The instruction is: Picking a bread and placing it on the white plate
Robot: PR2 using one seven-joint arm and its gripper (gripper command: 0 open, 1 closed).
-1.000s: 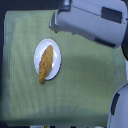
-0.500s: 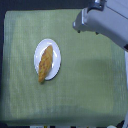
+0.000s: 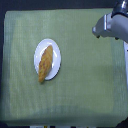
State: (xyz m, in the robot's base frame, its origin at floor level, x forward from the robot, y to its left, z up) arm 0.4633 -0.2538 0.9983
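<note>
Exterior view, looking down on the work surface.

Counts: one bread, one white plate, one robot arm, one green cloth. No second dish or second pastry seen.

Green cloth [image 3: 75, 95]: pale green, fine woven or ribbed texture, covers nearly the whole frame. A darker border shows along the top edge and the bottom edge, and a dark strip runs down the left edge.

White plate [image 3: 56, 54]: round, plain, sits left of frame centre on the cloth. Rim shows bare on its right side and at the top.

Bread [image 3: 46, 63]: one elongated golden-orange piece with tapered ends, lying diagonally on the plate, upper end toward the plate's middle, lower end pointing to the lower left. The lower tip reaches over the plate's lower-left rim and sits over the cloth. Surface detail is too blurred to read beyond a slightly lumpy outline.

Robot arm [image 3: 111, 26]: pale grey-white casing in the upper right of the frame, entering from the right edge, with a darker rounded part at the very top right corner. A dark patch shows on its left end. It is well apart from the plate and the bread, with open cloth between them.

Gripper: no fingers can be made out in this view; the visible part is only blurred casing, so I cannot tell whether the jaws are apart or together. Nothing is seen hanging from the arm.
</note>
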